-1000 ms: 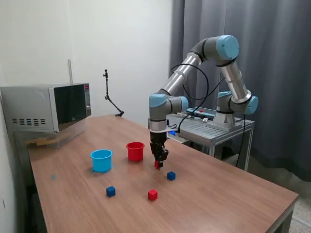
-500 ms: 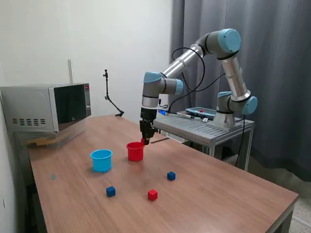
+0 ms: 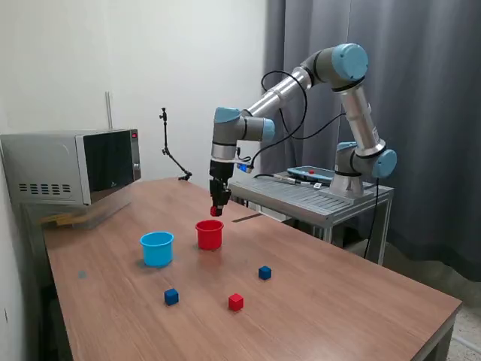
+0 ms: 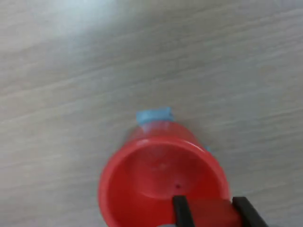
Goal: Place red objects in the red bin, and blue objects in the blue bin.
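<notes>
- Red cube point(image 3: 216, 211), pinched between the two dark fingers of the gripper point(image 3: 216, 210), hangs in the air just above the red cup point(image 3: 210, 234), near the middle of the exterior view; in the wrist view the same cube point(image 4: 210, 213) sits between the fingers point(image 4: 180, 211) over the cup's open mouth point(image 4: 161, 179).
- A second red cube point(image 3: 236, 301) lies on the table, lower centre of the frame, well apart from the cup.
- Two dark blue cubes rest on the table: one point(image 3: 264, 272) to the exterior view's right of the red cup, the other point(image 3: 171, 296) lower down, below the light blue cup point(image 3: 157, 248).
- The light blue cup stands just beside the red cup, toward the exterior view's left, the two not touching.
- The table point(image 3: 353, 308) is brown wood grain and fills the lower half of the frame.
- A grey microwave point(image 3: 71, 165) sits at the table's far corner, at the left edge of the frame.
- A thin black stand point(image 3: 169, 154) rises at the back edge of the table.
- The arm's base stands on a grey metal cart point(image 3: 323, 199), right of centre.
- A white wall point(image 3: 150, 68) fills the upper left, and a dark grey curtain point(image 3: 428, 113) the upper right.
</notes>
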You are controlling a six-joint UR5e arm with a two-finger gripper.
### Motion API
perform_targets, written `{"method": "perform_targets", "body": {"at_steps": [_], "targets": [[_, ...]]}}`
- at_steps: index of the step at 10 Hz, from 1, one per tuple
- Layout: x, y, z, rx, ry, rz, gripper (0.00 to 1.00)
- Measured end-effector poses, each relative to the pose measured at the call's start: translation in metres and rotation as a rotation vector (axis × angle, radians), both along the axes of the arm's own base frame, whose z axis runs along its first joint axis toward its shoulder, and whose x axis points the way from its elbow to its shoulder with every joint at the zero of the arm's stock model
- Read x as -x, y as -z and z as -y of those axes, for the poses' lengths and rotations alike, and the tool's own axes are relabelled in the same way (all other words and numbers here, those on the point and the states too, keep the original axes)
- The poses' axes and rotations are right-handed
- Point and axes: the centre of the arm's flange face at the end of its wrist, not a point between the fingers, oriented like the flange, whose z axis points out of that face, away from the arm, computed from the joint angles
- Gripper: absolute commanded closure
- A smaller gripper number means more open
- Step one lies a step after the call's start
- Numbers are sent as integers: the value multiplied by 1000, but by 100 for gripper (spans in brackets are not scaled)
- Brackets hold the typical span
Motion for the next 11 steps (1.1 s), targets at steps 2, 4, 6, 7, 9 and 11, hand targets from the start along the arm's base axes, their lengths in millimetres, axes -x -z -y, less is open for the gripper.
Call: {"method": "perform_targets", "body": {"at_steps": [2, 4, 6, 7, 9, 11], "targets": [[-6, 7, -10, 5, 18, 17, 100], [-8, 8, -16, 8, 27, 24, 100], [-7, 7, -18, 8, 23, 24, 100], [-7, 6, -19, 7, 18, 21, 100], [-4, 4, -19, 5, 11, 16, 100], [-3, 3, -18, 5, -1, 16, 0]]}}
